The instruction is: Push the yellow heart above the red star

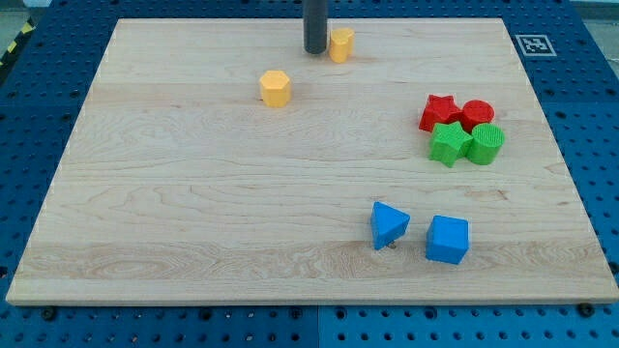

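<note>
tip down at the 12 o'clock edge of the wooden worktop, directly beside the yellow heart, at its 9 o'clock side, touching or nearly so. no fingers on this rod, so nothing released or clenched. yellow hexagon lower, toward 7 o'clock from the tip, apart from it. red star far over at 3 o'clock of the worktop, packed against red cylinder, green star and green cylinder. blue triangle and blue cube near 5 o'clock, close together, not touching.
</note>
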